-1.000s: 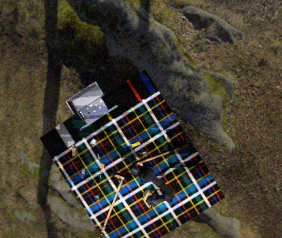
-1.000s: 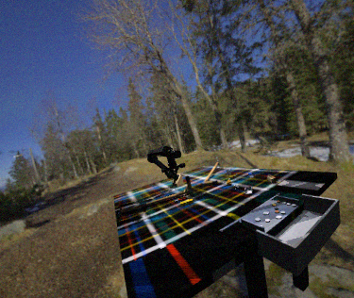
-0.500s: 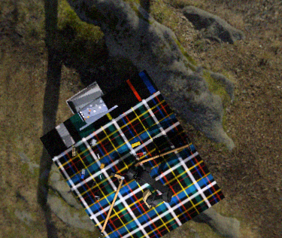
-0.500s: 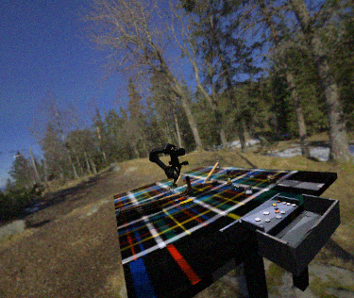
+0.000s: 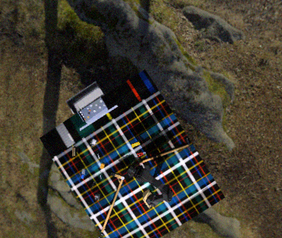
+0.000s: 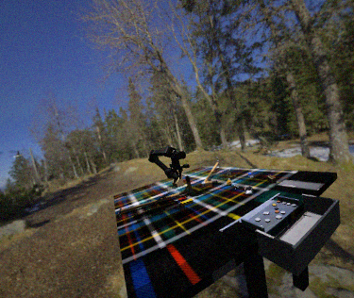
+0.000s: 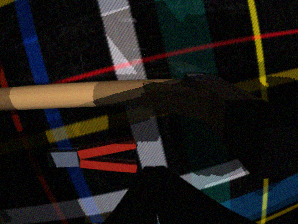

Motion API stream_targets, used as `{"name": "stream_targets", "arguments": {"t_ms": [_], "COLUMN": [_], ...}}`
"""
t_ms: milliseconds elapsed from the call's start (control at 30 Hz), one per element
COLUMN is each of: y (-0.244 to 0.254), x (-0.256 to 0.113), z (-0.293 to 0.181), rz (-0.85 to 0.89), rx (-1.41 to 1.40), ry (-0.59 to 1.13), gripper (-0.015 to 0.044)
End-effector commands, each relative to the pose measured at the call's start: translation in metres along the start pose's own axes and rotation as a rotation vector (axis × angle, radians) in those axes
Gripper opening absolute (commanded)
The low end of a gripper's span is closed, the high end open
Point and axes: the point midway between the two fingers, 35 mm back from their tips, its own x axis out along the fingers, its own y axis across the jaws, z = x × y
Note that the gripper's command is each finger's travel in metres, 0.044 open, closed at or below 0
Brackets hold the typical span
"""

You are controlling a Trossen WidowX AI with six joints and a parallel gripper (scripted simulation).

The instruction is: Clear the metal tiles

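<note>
The steel bench plate [image 5: 104, 109] [image 6: 252, 216] stands at the table's far edge with several small pale and orange tiles on it. The grey catch box [image 5: 70, 102] [image 6: 328, 231] adjoins its far end; its pale floor shows no tiles. A long wooden handle [image 5: 167, 154] [image 7: 50, 96] lies on the table; its head is lost in shadow. Another long wooden tool [image 5: 112, 203] [image 6: 210, 173] with a crosspiece lies on the arm's other side. I cannot tell which is the scraper. My gripper [image 5: 131, 170] [image 6: 176, 182] [image 7: 157, 172] is shut with nothing visible between its fingers, above the table near the first handle.
A red-handled tool [image 5: 141, 154] [image 7: 107, 150] lies beside the first handle. A yellow block [image 5: 135, 144] is close by. A white object [image 5: 93, 141] [image 6: 248, 190], an orange one [image 5: 102, 166] and a blue one [image 5: 83, 174] lie towards the plate's side of the table.
</note>
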Motion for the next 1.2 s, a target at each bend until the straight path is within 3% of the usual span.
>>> {"name": "stream_targets", "arguments": {"t_ms": [0, 833, 1167], "y": [0.002, 0.006, 0.000], "x": [0.011, 0.061, 0.062], "z": [0.002, 0.008, 0.007], "rz": [0.010, 0.021, 0.021], "rx": [-0.009, -0.017, -0.017], "ry": [-0.008, -0.015, -0.015], "gripper": [0.0000, 0.0000, 0.0000]}}
